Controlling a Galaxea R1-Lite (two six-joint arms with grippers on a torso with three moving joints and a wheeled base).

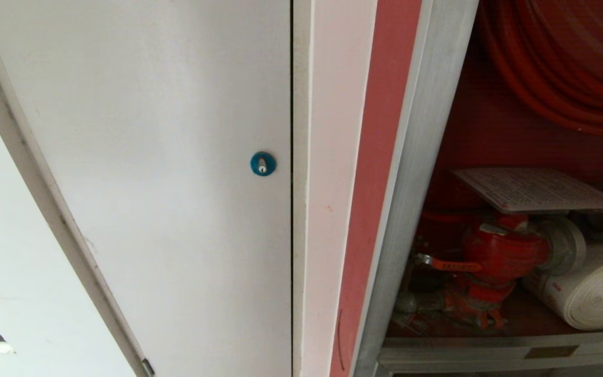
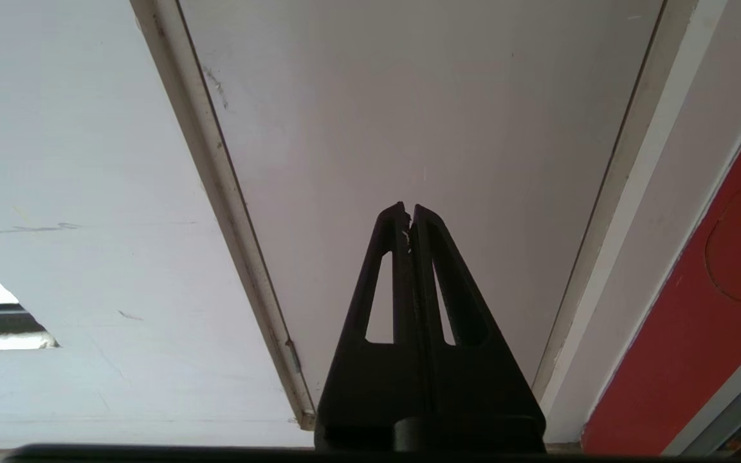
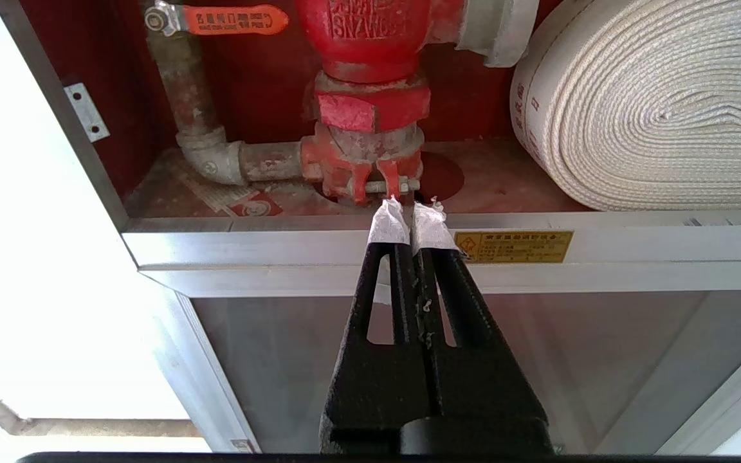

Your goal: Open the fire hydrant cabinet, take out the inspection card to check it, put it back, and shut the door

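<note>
I see the fire hydrant cabinet standing open, red inside. In it the inspection card lies flat on top of the red valve, with the white rolled hose just beside the valve and the red hose reel above. The door is out of my views. My right hand is clenched and empty, in front of the cabinet's lower frame. My left hand is clenched too, facing the white-grey panel with its blue lock.
</note>
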